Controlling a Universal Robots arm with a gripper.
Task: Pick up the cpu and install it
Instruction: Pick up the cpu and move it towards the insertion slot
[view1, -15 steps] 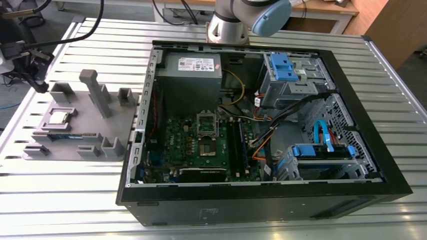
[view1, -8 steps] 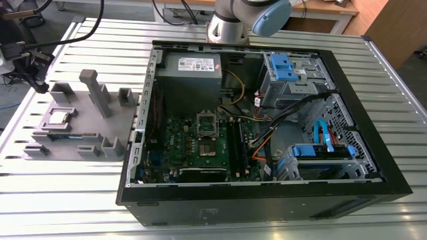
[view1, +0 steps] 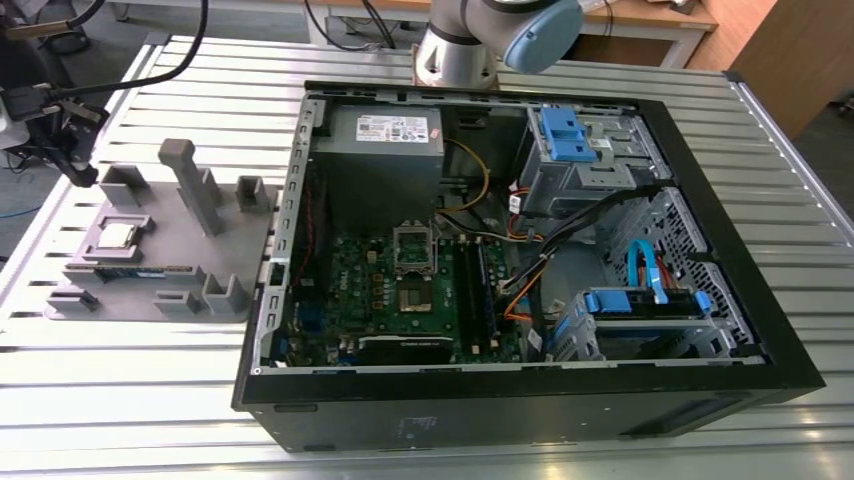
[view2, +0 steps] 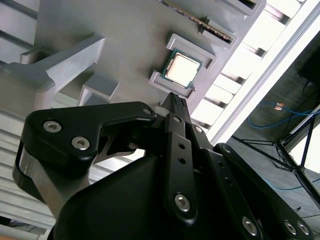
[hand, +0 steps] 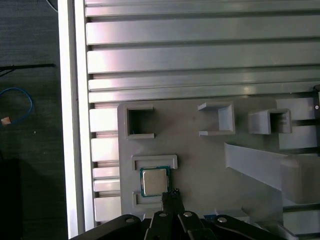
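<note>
The end effector (hand: 170, 195) is hovering, narrow and empty, near the cpu (hand: 154, 181) in its holder (hand: 200, 167); pickup is likely calling for opening and centring over it.

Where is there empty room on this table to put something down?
In the exterior view, the ribbed table is bare between the grey tray and its nearer edge, and again beyond the tray. Crowded: the computer case, full of boards and cables, and the tray around the cpu.
</note>
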